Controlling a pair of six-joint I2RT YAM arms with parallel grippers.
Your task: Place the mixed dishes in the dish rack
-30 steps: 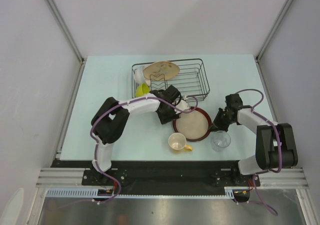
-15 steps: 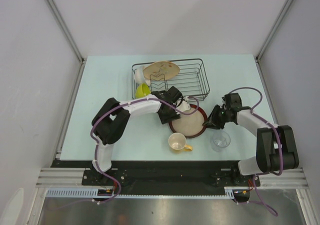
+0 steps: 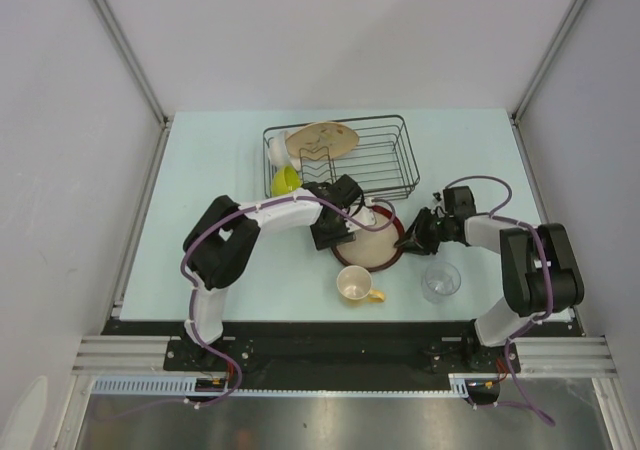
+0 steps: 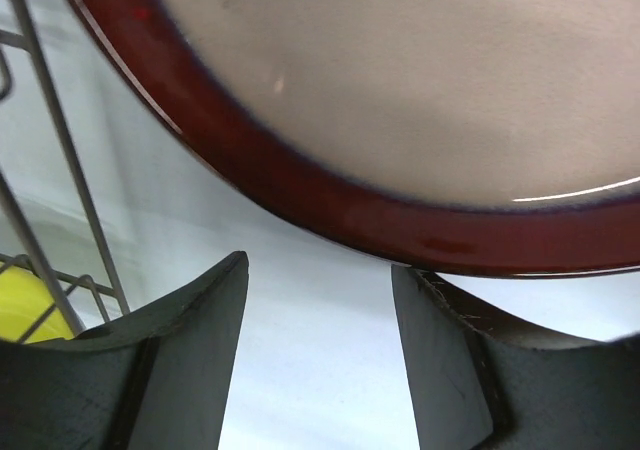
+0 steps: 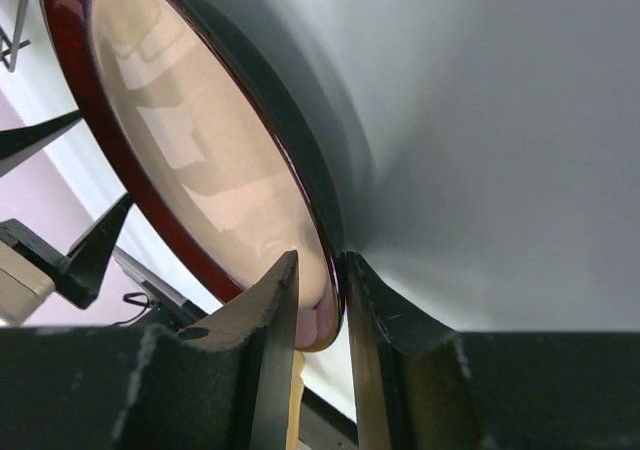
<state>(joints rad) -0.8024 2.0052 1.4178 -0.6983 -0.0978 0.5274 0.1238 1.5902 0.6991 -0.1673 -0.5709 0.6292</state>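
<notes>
The dark-red-rimmed tan plate [image 3: 368, 242] lies in front of the dish rack [image 3: 395, 160], its right edge raised. My right gripper [image 3: 412, 240] straddles that rim [image 5: 320, 260]: the lower finger touches the underside, and a thin gap shows at the upper finger. My left gripper [image 3: 345, 232] stands open at the plate's left edge [image 4: 320, 270], its right fingertip against the rim [image 4: 400, 90]. The beige leaf-patterned plate [image 3: 322, 140] and white bowl [image 3: 278, 146] are in the rack. The lime-green bowl [image 3: 285, 180] sits at the rack's front left corner. The cream cup [image 3: 355, 285] and clear glass [image 3: 440, 280] stand on the table.
The rack's right half holds only bare prongs. White walls enclose the table [image 3: 210, 170] on three sides. The cup and glass stand just in front of the tilted plate, close to the right arm.
The right gripper has moved left, opened a little and taken the plate's rim between its fingers. The plate slid left toward the left gripper and its right edge rose.
</notes>
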